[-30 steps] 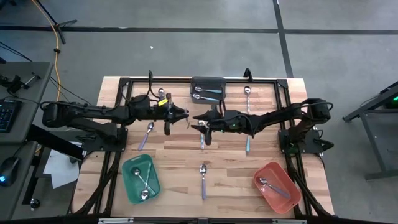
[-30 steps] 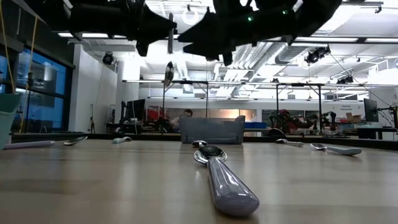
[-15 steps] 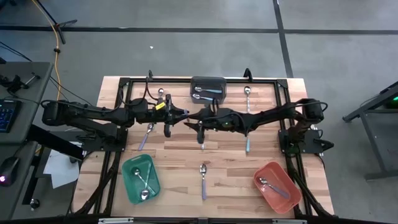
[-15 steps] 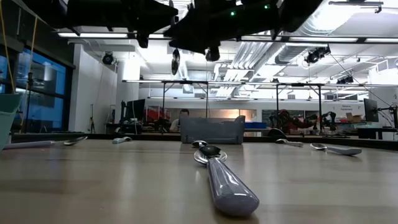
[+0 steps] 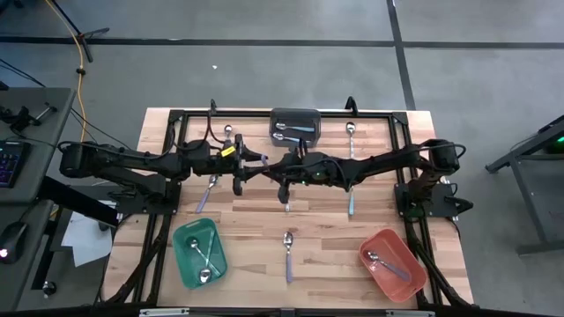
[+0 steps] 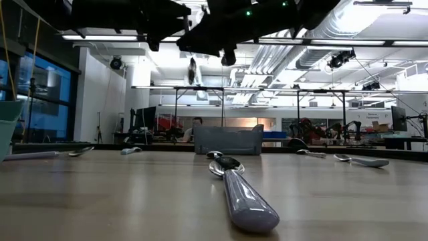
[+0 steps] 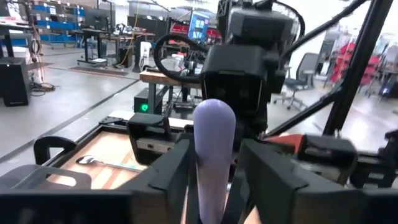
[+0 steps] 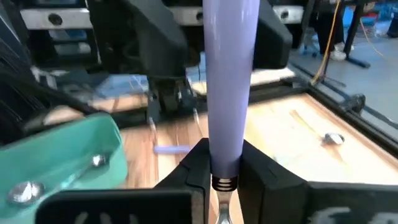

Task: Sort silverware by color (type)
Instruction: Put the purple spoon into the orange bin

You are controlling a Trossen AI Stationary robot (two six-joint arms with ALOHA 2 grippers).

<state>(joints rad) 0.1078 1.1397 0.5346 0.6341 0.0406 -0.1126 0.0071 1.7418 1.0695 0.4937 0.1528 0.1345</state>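
A lavender-handled spoon stands upright in the air over the table's middle, where my two grippers meet. Its handle end points up and its metal bowl hangs below. My right gripper is shut on it. My left gripper is open, one finger on either side of the handle, a narrow gap showing on each side. More silverware lies on the table: a lavender spoon near the front, another left, a blue one right. My right gripper pinches the lavender handle's lower end between its two fingers, just above the metal neck. The fingers come in about level from the table's right, across the spoon. The spoon stands upright, lifted clear of the table.
A green bin at the front left holds spoons, and a red bin at the front right holds one. A dark grey bin at the far middle holds blue spoons. Silver spoons lie near the far edge.
My right gripper has moved toward the table's left, up to my left gripper, and has shut on the upright spoon's handle. The spoon stays upright in the air between the two grippers.
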